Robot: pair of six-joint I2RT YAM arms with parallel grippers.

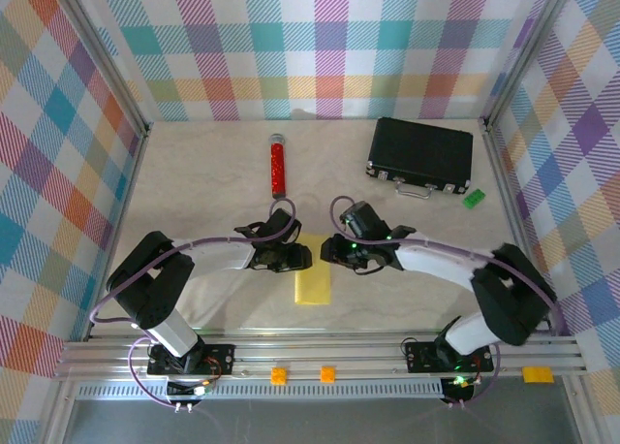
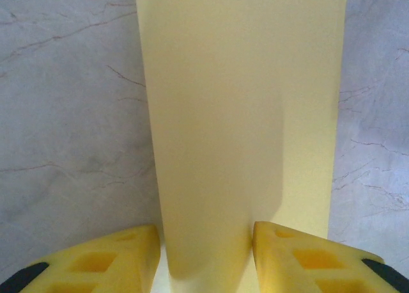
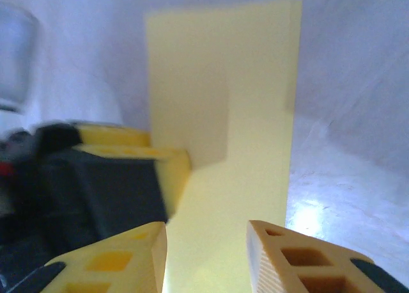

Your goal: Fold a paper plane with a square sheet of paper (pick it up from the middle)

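Note:
The square sheet of paper [image 1: 312,287] is yellow and lies folded into a narrow rectangle on the marble table, between the two arms. My left gripper [image 1: 302,258] and right gripper [image 1: 331,250] face each other over its far end, tips almost meeting. In the left wrist view the paper [image 2: 243,101] runs away from the left gripper [image 2: 206,242], whose jaws stand apart with the sheet in the gap. In the right wrist view the right gripper [image 3: 206,242] is open above the paper [image 3: 255,114], and one left finger [image 3: 167,165] rests on the sheet.
A red cylinder [image 1: 277,167] lies at the back centre. A black case [image 1: 421,153] sits at the back right with a small green block [image 1: 474,199] beside it. Checked walls close in three sides. An aluminium rail [image 1: 387,352] runs along the near edge.

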